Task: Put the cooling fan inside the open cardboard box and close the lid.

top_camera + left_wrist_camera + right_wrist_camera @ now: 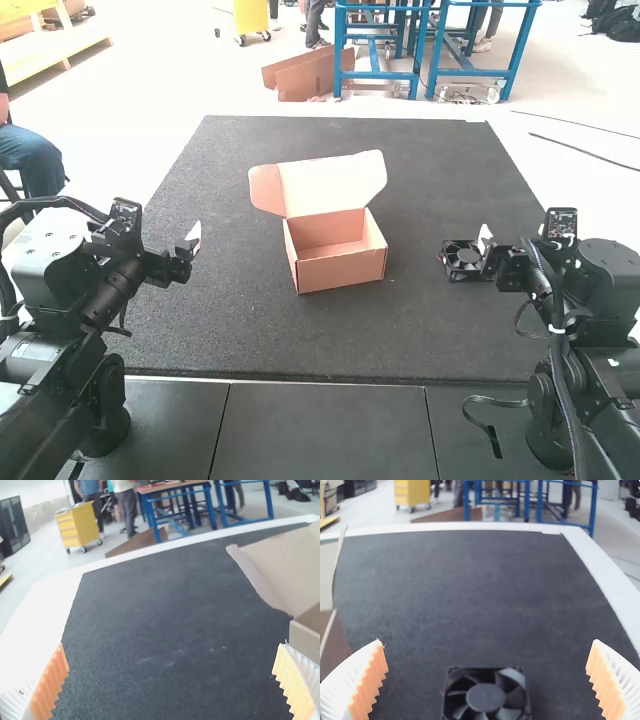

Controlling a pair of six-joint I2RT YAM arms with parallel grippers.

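Nearest the arms, at the front of the dark mat (pixel 250 320), we see both grippers raised well off it and pointing forward. The left gripper (pixel 190 250) sits at the mat's left side with its white ribbed fingers (pixel 295 680) spread wide and nothing between them; in its own wrist view we find bare mat under the open jaws. The right gripper (pixel 484 256) sits at the mat's right side, released as well, its orange-padded fingers (pixel 367 680) standing apart in the air, well above the cooling fan (pixel 462 259). We see the fan lying flat on the mat, blades up, just ahead of that gripper and below its fingertips, with a gap to each pad so that neither touches it.

Farther in, near the middle of the mat, we find the cardboard box (pixel 335 252), upright and well apart from the fan, which lies to its right. Its inside looks bare. Beyond the opening, the lid (pixel 320 185) stands raised at the box's far edge, leaning back a little, with a side flap folded out at its left.
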